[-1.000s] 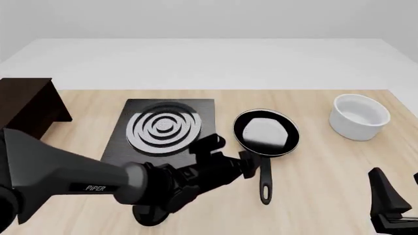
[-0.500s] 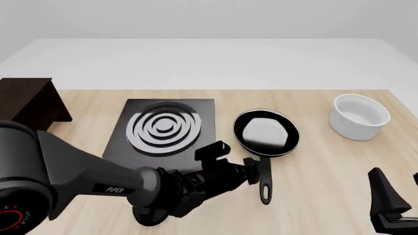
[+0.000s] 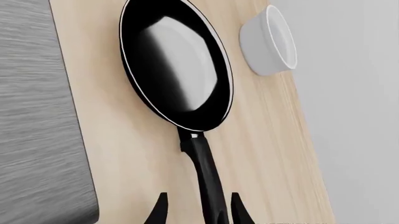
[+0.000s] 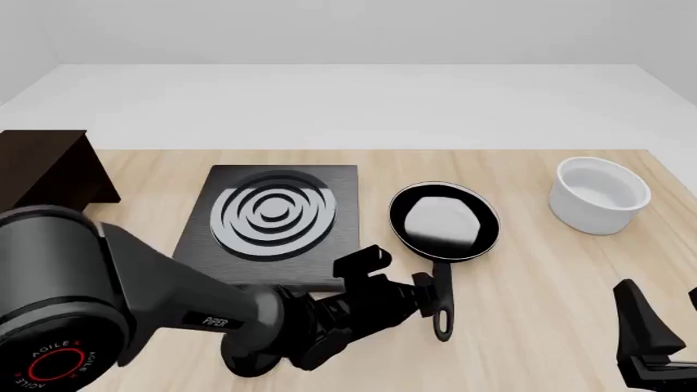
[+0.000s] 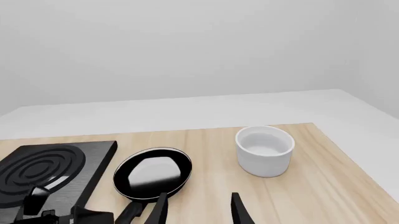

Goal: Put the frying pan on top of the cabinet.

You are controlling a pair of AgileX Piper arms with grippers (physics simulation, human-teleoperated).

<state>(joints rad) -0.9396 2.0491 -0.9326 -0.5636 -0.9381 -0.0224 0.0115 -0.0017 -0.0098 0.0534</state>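
The frying pan (image 4: 443, 220) is glossy black with a pale grey sheen inside. It lies on the wooden table right of the stove, its long handle (image 4: 441, 306) pointing toward the near edge. In the left wrist view the pan (image 3: 177, 65) fills only part of the frame. My left gripper (image 3: 199, 212) is open, with one fingertip on each side of the handle (image 3: 209, 177), apart from it. In the front view the left gripper (image 4: 427, 296) sits at the handle's middle. The dark brown cabinet (image 4: 44, 171) stands at the far left, partly cut off. My right gripper (image 5: 199, 212) is open and empty at the near right (image 4: 662, 331).
A flat black stove slab with white rings (image 4: 273, 216) lies between the cabinet and the pan. A white bowl (image 4: 599, 196) stands at the right, also in the right wrist view (image 5: 265, 149). My left arm's large body (image 4: 98, 310) fills the near left.
My left gripper has moved right and toward the near edge, coming down to the pan's handle, which now lies between its fingers. The pan and the right arm have not moved.
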